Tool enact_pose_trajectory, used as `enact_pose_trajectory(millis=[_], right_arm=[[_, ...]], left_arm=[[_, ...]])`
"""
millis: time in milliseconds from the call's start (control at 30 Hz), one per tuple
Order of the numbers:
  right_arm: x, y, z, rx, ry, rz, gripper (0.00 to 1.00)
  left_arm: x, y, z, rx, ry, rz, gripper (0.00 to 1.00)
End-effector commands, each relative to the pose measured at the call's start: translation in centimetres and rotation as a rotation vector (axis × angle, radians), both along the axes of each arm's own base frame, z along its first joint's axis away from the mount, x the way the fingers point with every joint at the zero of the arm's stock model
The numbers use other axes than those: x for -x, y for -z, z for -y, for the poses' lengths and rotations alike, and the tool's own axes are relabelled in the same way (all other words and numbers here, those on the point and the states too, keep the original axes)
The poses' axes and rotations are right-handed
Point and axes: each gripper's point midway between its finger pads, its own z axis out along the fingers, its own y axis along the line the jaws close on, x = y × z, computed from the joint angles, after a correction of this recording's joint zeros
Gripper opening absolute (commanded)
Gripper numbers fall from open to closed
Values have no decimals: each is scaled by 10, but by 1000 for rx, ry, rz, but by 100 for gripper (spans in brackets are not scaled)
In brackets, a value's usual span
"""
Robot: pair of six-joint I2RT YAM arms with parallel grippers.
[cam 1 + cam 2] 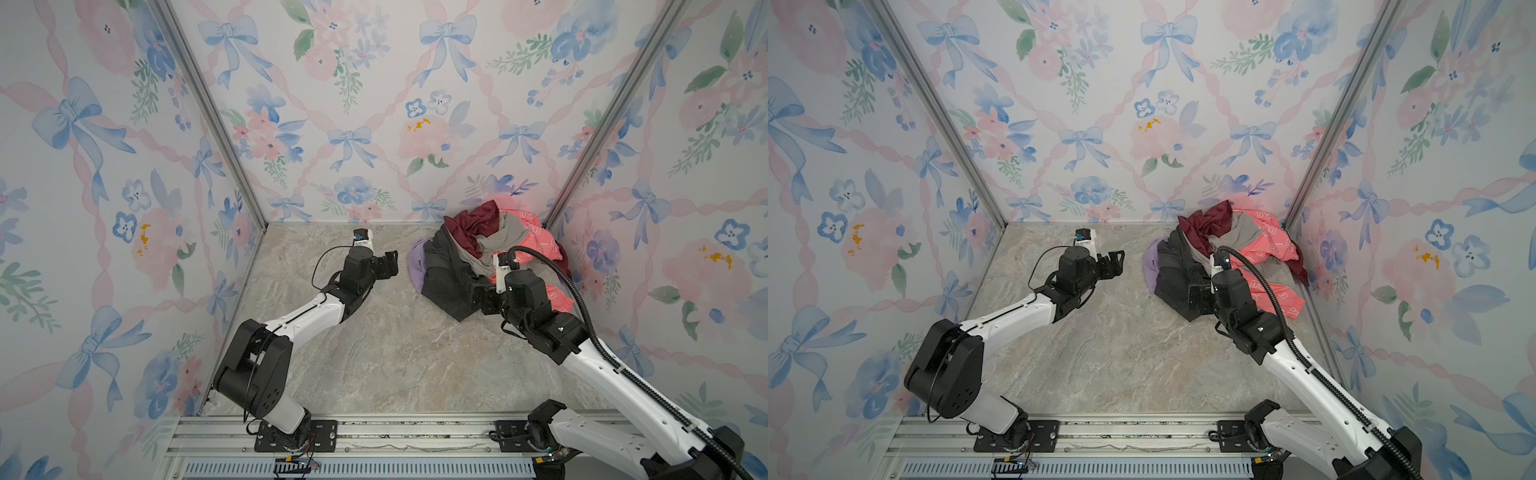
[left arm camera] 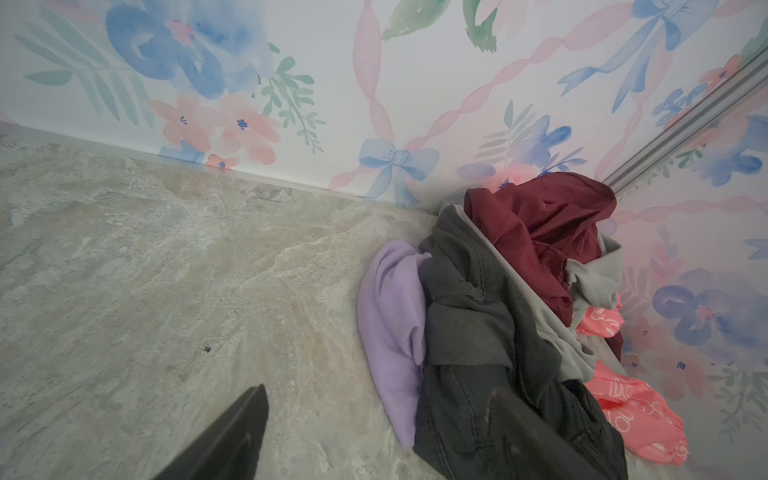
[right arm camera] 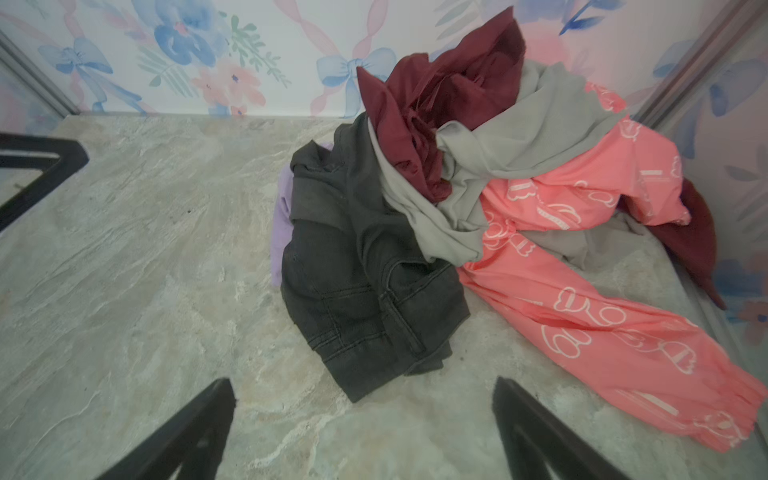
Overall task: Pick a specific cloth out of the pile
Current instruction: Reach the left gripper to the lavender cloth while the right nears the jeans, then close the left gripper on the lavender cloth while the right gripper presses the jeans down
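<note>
Lavender cloth (image 2: 390,332) peeks from beneath the pile (image 2: 540,224), untouched

One pile (image 1: 498,245) of at least five garments sits on one marbled grey surface (image 1: 374,353): one plain lavender cloth (image 2: 390,324), one dark grey denim garment (image 3: 357,282), one maroon garment (image 3: 449,95), one beige-grey garment (image 3: 519,137) and one coral-pink garment with white print (image 3: 582,316). Two white-and-black robot arms, left arm (image 1: 299,320) and right arm (image 1: 615,374), carry one gripper apiece: left gripper (image 1: 1116,262), right gripper (image 3: 361,384).

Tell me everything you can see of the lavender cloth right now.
The lavender cloth is plain, soft-looking, thin fabric, crumpled in folds with no print. Only a strip shows, at the edge of the pile facing the left arm, lying on the table; the dark grey garment lies over the rest.
</note>
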Motion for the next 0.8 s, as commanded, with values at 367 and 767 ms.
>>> enact_pose_trajectory(millis=[367, 767], right_arm=[[30, 5, -27, -73, -160, -153, 97], [32, 0, -28, -71, -175, -148, 97]], left_arm=[[-47, 82, 82, 56, 42, -281, 67], [-74, 116, 103, 2, 34, -295, 54]])
